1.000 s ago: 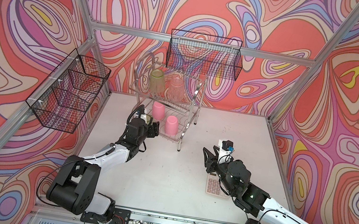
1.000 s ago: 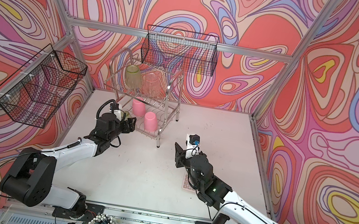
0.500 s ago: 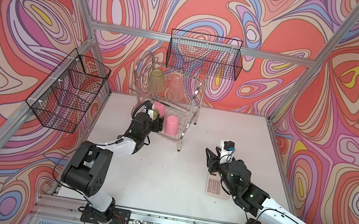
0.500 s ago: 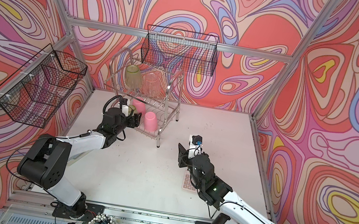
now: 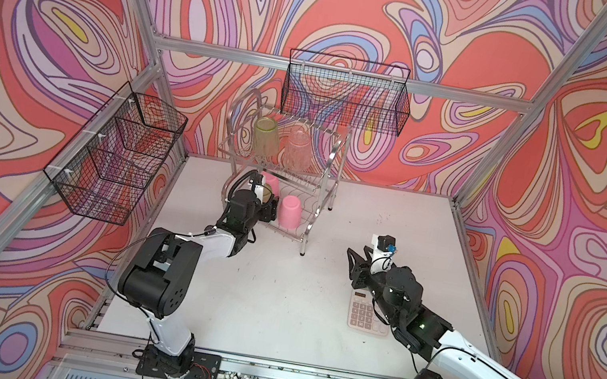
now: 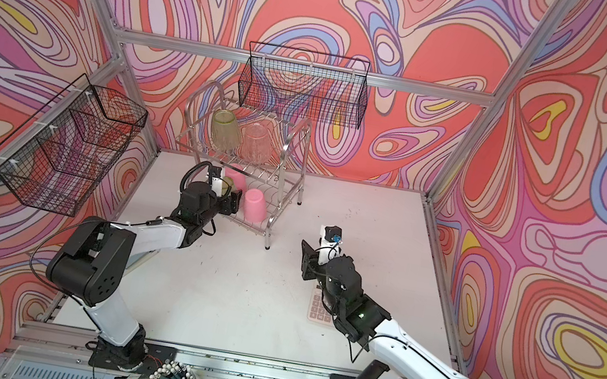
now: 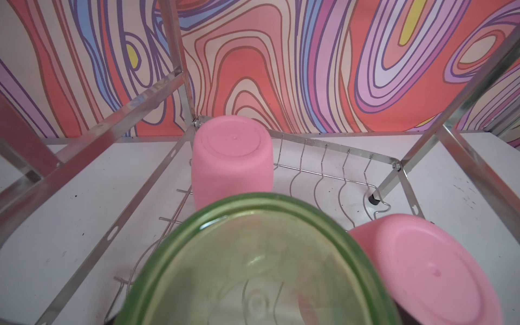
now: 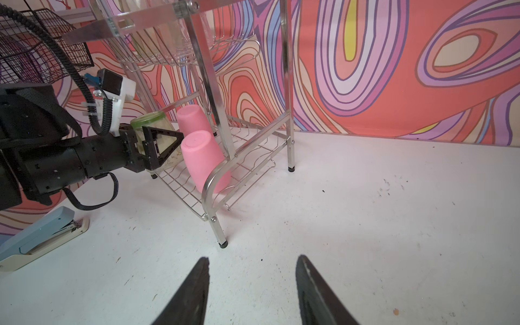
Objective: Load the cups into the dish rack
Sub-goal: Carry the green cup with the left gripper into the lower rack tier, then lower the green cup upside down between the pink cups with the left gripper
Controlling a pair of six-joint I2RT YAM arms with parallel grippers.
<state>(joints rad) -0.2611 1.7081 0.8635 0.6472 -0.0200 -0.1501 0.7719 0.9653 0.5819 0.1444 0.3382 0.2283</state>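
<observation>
1. Holding a translucent green tumbler (image 7: 253,267), my left gripper (image 5: 265,199) sits at the dish rack's (image 5: 306,233) lower tier, left of centre in both top views.
2. Far pink tumbler (image 7: 232,166) and near pink tumbler (image 7: 427,267) stand inverted just beside it on the same tier.
3. My right gripper (image 8: 253,257): jaws parted, empty, over the table (image 5: 274,299), right of centre.

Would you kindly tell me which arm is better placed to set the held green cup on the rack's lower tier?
Left, probably. The left gripper holds the green cup at the dish rack's lower tier, beside two pink cups. The right gripper hangs open and empty over the table.
</observation>
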